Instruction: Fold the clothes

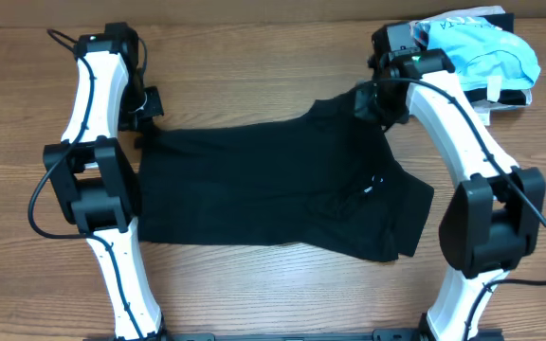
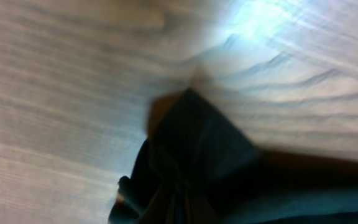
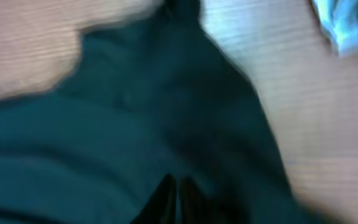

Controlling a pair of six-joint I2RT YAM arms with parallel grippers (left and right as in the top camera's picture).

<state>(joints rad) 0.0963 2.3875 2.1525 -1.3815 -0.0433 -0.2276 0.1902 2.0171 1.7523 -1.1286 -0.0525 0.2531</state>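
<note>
Left tool clamped on clothes corner, right tool likewise, arms outstretched.

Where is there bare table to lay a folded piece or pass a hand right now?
Bare table: the far strip beyond the black garment, between the left gripper and the right gripper; also the near strip in front of the garment's near edge. Crowded: the far right corner, where the light blue garment lies close beside the right gripper.
</note>
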